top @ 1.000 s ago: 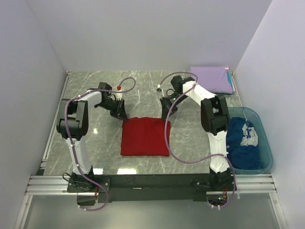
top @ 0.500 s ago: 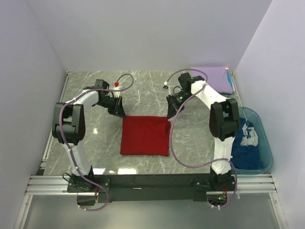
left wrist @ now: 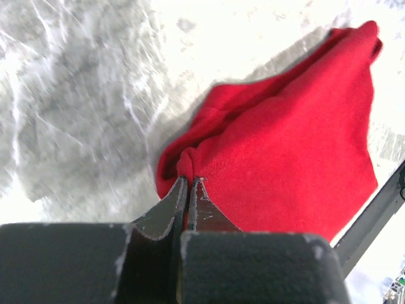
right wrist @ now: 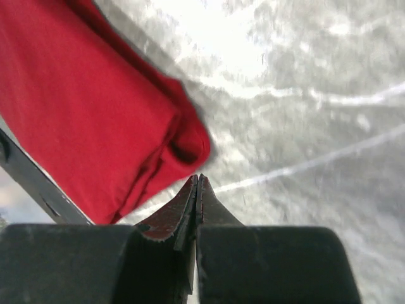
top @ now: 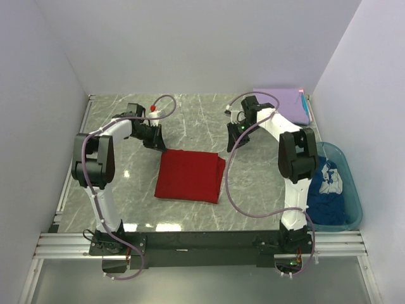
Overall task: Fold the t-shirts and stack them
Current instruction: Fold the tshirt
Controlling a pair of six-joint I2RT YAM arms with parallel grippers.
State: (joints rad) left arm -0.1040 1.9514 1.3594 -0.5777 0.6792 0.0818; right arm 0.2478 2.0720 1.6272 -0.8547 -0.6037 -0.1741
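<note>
Where the two arms rise from the near edge of the marble table (top: 190, 120), the red t-shirt (top: 190, 177) lies folded into a flat rectangle. It is slightly askew, just on the near side of both sets of jaws. Off to the right of the right jaws, and nearer the arm bases than they are, stands a translucent teal tub (top: 351, 183). A dark blue t-shirt (top: 319, 190) with white print lies crumpled inside it.

The left gripper (left wrist: 188, 183) has its jaws pinching the far left corner of the red shirt. In the left wrist view the cloth bunches into a small ridge right at the tips and spreads away beyond them to the right. The right gripper (right wrist: 197, 180) has its jaws pressed together on nothing. The shirt's far right corner, a rounded layered fold, sits just ahead of the tips and to their left, near but apart, with bare marble beneath them.

Farther back, beyond the right jaws and to their right, a lavender t-shirt (top: 278, 104) lies folded flat at the table's far right corner, well apart from the red one.
</note>
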